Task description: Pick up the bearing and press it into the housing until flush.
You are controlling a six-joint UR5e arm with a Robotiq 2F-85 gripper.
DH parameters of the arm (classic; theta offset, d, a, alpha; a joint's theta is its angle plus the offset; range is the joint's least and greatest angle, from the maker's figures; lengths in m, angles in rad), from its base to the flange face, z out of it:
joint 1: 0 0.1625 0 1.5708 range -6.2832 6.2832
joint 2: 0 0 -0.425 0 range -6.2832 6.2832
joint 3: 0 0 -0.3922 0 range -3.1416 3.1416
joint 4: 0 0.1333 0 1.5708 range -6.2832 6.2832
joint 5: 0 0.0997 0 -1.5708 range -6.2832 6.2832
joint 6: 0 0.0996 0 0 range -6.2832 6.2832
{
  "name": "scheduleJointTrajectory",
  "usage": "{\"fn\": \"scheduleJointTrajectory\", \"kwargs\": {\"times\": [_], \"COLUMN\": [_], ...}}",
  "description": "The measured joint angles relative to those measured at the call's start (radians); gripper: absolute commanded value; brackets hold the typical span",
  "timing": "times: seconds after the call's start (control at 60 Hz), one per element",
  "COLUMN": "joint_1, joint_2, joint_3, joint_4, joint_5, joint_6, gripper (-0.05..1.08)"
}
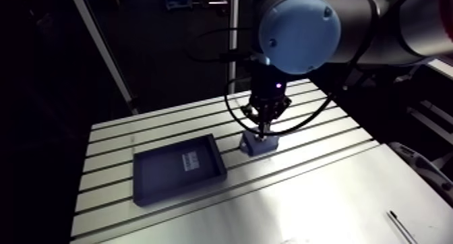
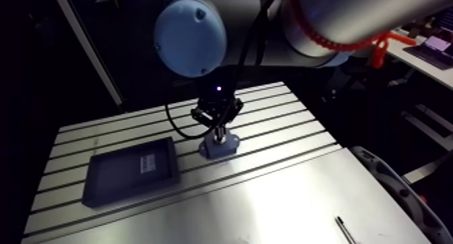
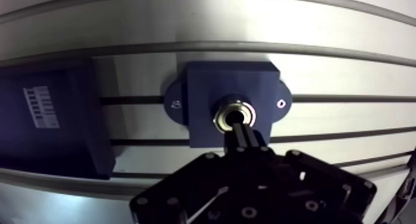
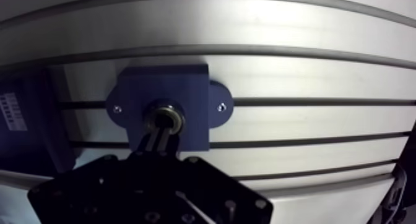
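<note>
Beside the claw [image 3: 239, 126], a shallow dark tray [image 3: 52, 118] lies on the bench [image 1: 310, 193], near the housing but apart from it. Straight under the claw's tips stands the housing [image 3: 204, 90], a dark block with a small ear on either side. The bearing [image 3: 219, 112] is already in its round hole, a bright ring around a dark centre. The claw's two fingers are drawn together with nothing between them, and their tips rest at the ring's centre hole.

I cannot tell whether the ring is level with the block's top face.

The main risk, as I judge it, is an off-centre push. The narrow tips could slide into the centre hole or bear on one side of the ring only, tilting it so that it jams. Bolts show in the ears' holes, so a slanted push should not shove the block along the bench toward the tray.

Well apart from the claw, a thin stick [image 1: 402, 228] lies out of harm's way.
</note>
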Motion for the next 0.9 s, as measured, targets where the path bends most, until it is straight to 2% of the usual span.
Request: {"fn": "scheduleJointTrajectory", "kwargs": {"times": [0.9], "joint_1": [0.001], "joint_2": [0.025], "joint_3": [0.007], "joint_4": [-0.025], "joint_5": [0.006], "joint_6": [0.001], "gripper": [1.08]}}
